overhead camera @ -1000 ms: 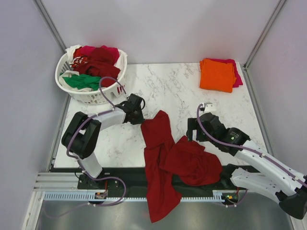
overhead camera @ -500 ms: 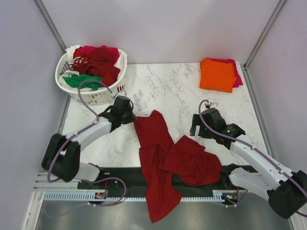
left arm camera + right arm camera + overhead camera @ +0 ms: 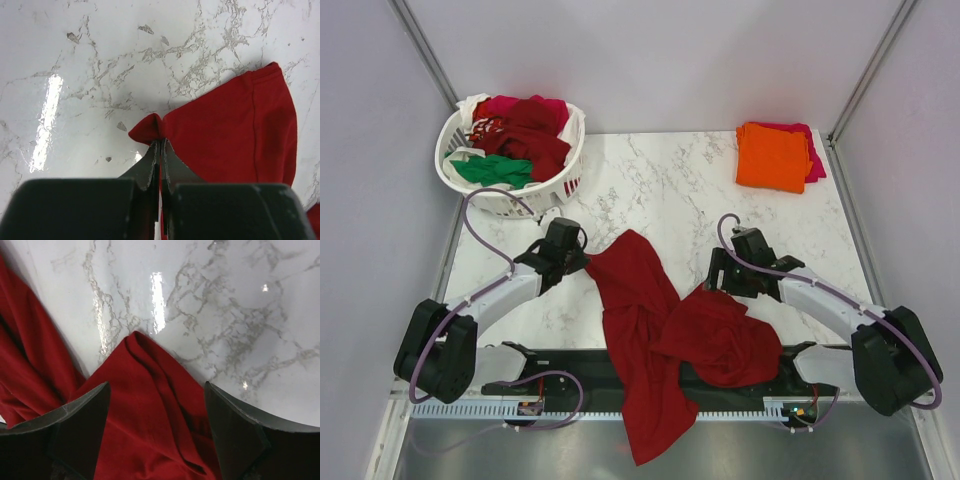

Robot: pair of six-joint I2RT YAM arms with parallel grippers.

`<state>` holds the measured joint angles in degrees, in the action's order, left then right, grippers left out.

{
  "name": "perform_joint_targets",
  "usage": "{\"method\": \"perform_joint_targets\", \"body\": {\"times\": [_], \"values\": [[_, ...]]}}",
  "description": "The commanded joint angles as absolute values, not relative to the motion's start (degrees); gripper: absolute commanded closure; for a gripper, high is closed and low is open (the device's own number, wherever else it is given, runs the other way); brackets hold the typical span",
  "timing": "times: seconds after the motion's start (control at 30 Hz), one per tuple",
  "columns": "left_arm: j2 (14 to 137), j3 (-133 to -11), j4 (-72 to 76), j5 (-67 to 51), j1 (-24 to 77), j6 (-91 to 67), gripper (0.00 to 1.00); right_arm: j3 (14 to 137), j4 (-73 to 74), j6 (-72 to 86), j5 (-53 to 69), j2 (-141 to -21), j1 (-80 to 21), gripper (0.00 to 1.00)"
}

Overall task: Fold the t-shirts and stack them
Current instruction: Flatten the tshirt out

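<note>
A dark red t-shirt (image 3: 645, 320) lies crumpled at the near middle of the marble table (image 3: 660, 185), one long part running over the table's front edge and hanging down past the arm bases. The left gripper (image 3: 582, 262) sits low at the shirt's far-left corner. In the left wrist view its fingers (image 3: 150, 165) are pressed together with only a sliver between them, a small peak of the red cloth (image 3: 235, 130) pinched at their tips while the rest spreads flat to the right on the marble. The right gripper (image 3: 715, 285) is at the far edge of the bunched right-hand lobe of the same shirt. Its wrist view shows the two fingers (image 3: 82, 415) spread wide, one on each side of a raised fold of the fabric (image 3: 145, 415) — they grip nothing, though the lower parts of the fingers seem to rest against or just above the cloth, and the view does not settle which. In the far-right corner an orange t-shirt (image 3: 772, 155) lies folded flat on a magenta t-shirt (image 3: 814, 160), whose edge shows along its right side. At the far-left corner the white basket (image 3: 510, 205) holds a loose heap — a green t-shirt (image 3: 490, 168) at the near left, red and magenta cloth above it, white cloth at the rim.
</note>
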<state>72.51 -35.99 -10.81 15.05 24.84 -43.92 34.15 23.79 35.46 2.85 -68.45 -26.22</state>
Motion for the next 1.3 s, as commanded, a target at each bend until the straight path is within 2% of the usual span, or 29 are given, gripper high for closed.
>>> {"method": "perform_joint_targets", "body": {"times": [0.0, 0.17, 0.43, 0.53, 0.63, 0.8, 1.03, 1.17, 1.27], "values": [[72.5, -36.3, -8.4, 17.5, 24.8, -45.9, 0.98, 35.0, 17.3, 34.0, 6.8, -70.7, -26.1, 0.17], [72.5, -35.8, -7.1, 16.8, 24.8, -45.3, 0.98, 36.3, 15.6, 32.2, 6.9, -76.4, -26.3, 0.23], [73.6, -36.4, -7.0, 16.3, 24.8, -45.0, 0.98, 38.4, 15.6, 29.3, 0.4, -83.2, -30.9, 0.32], [73.9, -36.5, -7.0, 16.2, 24.8, -44.8, 0.98, 39.1, 15.1, 29.0, -1.1, -85.3, -31.8, 0.40], [74.0, -36.6, -7.0, 16.1, 24.8, -44.7, 0.98, 39.2, 14.0, 28.8, -1.2, -87.0, -32.3, 0.56], [73.9, -36.5, -7.0, 16.2, 24.7, -44.8, 0.98, 39.4, 13.8, 28.6, -1.4, -88.7, -32.4, 0.98], [72.9, -37.6, -8.2, 15.9, 24.6, -43.8, 0.98, 44.4, 20.8, 27.1, -6.1, -81.8, -32.4, 1.00], [60.0, -39.3, -12.7, 21.7, 28.1, -41.4, 0.98, 56.3, 30.5, 24.5, -13.0, -71.3, -32.4, 1.00], [51.8, -45.0, -19.2, 24.3, 28.7, -38.0, 0.98, 65.2, 37.1, 22.8, -19.0, -65.6, -32.3, 1.00]]}}
